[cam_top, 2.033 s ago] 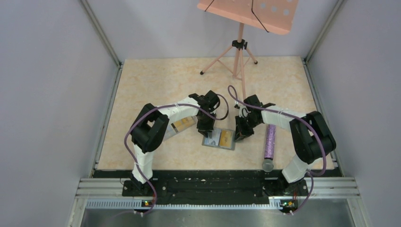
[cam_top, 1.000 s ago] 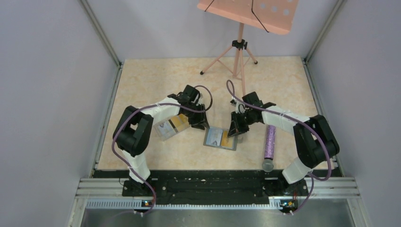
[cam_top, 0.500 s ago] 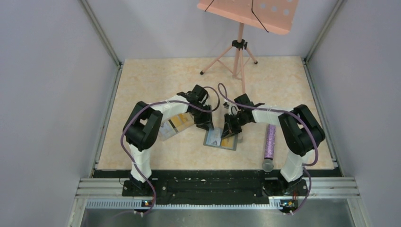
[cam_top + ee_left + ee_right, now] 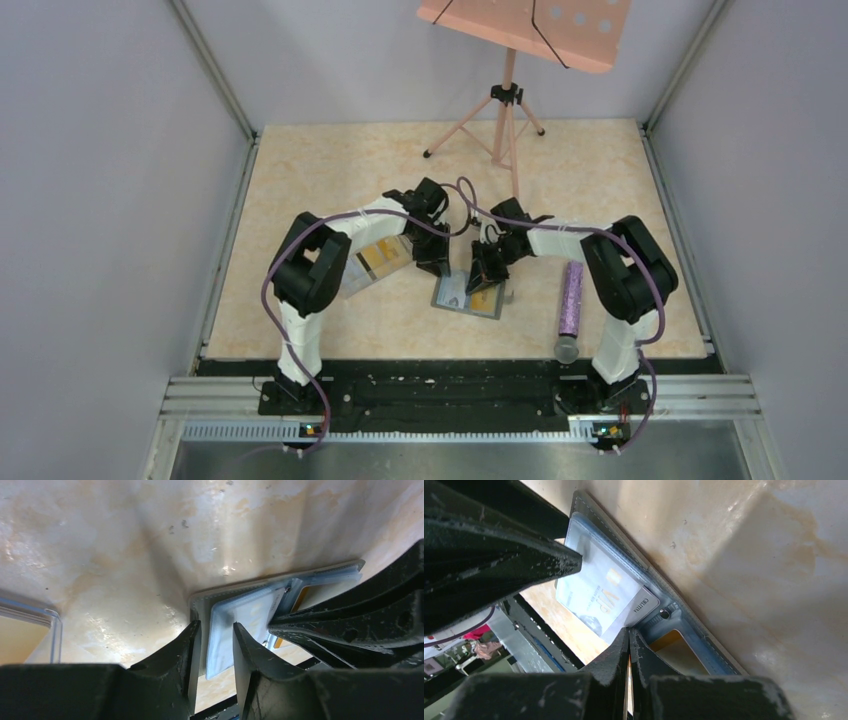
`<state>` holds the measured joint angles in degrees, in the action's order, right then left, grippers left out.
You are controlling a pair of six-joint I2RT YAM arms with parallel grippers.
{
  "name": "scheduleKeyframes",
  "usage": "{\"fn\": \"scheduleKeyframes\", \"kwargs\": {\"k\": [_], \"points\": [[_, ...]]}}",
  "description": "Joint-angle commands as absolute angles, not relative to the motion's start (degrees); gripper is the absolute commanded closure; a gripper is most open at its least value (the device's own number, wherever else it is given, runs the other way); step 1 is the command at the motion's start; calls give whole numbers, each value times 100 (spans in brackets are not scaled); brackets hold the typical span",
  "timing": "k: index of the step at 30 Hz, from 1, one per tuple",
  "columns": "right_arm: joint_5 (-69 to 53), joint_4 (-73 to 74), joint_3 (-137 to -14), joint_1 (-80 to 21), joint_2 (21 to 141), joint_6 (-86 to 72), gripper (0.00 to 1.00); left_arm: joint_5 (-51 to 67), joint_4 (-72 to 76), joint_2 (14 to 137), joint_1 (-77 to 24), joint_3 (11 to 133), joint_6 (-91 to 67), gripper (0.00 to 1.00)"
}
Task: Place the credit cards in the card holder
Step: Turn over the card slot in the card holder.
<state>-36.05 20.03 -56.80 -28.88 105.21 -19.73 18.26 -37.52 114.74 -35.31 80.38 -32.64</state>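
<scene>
Right wrist view: right claw (image 4: 629, 632) is pinched shut, tips at the fold of the card holder (image 4: 691, 632), which lies open on the table (image 4: 749, 555), mid-frame from above. Left claw (image 4: 216, 627) stands narrowly parted over the pale card (image 4: 250, 615). Risk: either tip may drag the holder and unseat that card.

Card holder (image 4: 468, 296), box (image 4: 370, 262), tube (image 4: 571, 300) on table (image 4: 330, 170)

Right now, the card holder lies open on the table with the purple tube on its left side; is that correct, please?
Not quite: the purple tube lies on the right side of the card holder, not the left. The top external view shows this. The holder does lie open.
</scene>
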Motion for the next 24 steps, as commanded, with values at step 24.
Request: {"fn": "scheduleKeyframes", "kwargs": {"k": [24], "points": [[-3040, 2241, -5823, -3029, 10741, -1833, 100, 1457, -4364, 11374, -3929, 8734, -2809, 88]]}}
